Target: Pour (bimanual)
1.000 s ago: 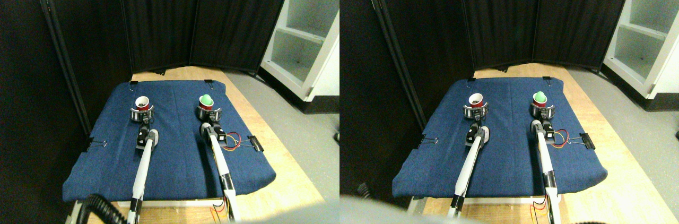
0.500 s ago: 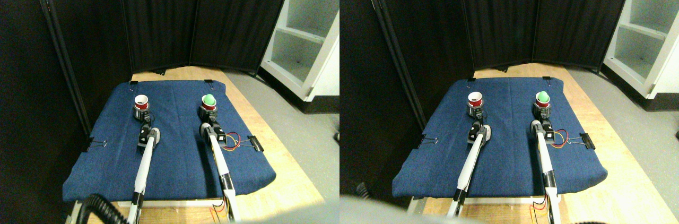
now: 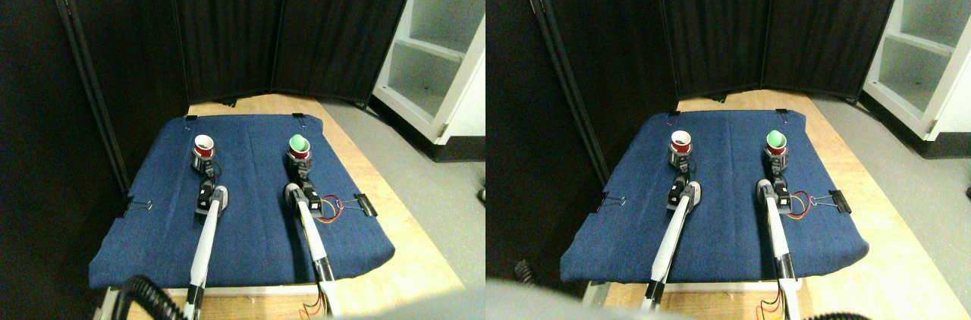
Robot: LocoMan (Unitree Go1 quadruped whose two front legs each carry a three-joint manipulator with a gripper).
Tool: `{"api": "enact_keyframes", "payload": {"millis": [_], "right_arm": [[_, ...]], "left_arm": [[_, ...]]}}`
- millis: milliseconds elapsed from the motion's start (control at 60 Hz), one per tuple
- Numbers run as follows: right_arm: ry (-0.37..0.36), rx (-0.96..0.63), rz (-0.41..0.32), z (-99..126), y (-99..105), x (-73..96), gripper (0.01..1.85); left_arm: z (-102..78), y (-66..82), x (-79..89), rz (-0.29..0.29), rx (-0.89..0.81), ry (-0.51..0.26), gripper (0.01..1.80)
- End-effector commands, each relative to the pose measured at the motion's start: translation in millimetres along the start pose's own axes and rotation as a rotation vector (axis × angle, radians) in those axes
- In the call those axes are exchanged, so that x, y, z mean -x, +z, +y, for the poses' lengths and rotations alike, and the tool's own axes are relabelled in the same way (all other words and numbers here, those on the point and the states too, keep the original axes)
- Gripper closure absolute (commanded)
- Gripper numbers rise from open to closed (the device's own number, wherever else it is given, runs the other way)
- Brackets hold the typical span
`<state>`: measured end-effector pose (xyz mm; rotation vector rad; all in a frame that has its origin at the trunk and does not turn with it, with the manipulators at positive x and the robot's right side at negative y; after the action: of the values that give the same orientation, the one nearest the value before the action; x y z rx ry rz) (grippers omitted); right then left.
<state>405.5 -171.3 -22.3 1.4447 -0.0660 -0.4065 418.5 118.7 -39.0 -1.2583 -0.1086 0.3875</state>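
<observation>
Black folding screens [image 3: 227, 24] close off the back of the scene, and a white shelf unit [image 3: 436, 47] stands to the right of them on a grey floor. In front of the screens a blue cloth [image 3: 250, 221] covers a board on a pale wooden platform [image 3: 394, 214], pinned at its edges by black binder clips; one clip [image 3: 366, 205] sits at the cloth's right edge and another [image 3: 136, 205] at its left edge.

Two red cups stand on the far half of the cloth, well apart from each other. The white-lined cup [image 3: 203, 145] is toward the cloth's left side, upright, its mouth showing white. The green-lined cup [image 3: 298, 146] is toward the cloth's right side, its green inside facing slightly forward.

The left gripper [image 3: 203, 162] sits at the base of the white-lined cup, its dark parts around the cup's lower wall; whether it is pinching the cup or merely standing around it cannot be told at this size. The right gripper [image 3: 300, 164] sits likewise at the foot of the green-lined cup, and its grip cannot be told either. Both pale limbs run from the cloth's near edge up to the cups. Red and yellow wires [image 3: 330, 206] loop on the cloth between the right limb and the right-edge clip.
</observation>
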Motion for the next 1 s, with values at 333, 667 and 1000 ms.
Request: {"api": "enact_keyframes", "payload": {"millis": [333, 667, 1000], "right_arm": [[0.08, 0.03, 0.051, 42.4, 2.6, 9.8, 1.53], [0.125, 0.073, 0.103, 70.9, -1.4, 16.6, 1.53], [0.16, 0.153, 0.148, 89.7, -15.6, 14.7, 1.53]], "left_arm": [[-22.1, -1.7, 13.6, 0.101, -0.014, -0.019, 1.48], [-57.7, 5.3, 18.1, 0.176, -0.025, -0.055, 1.48], [-85.6, -4.6, 17.2, 0.235, -0.042, -0.055, 1.48]]}}
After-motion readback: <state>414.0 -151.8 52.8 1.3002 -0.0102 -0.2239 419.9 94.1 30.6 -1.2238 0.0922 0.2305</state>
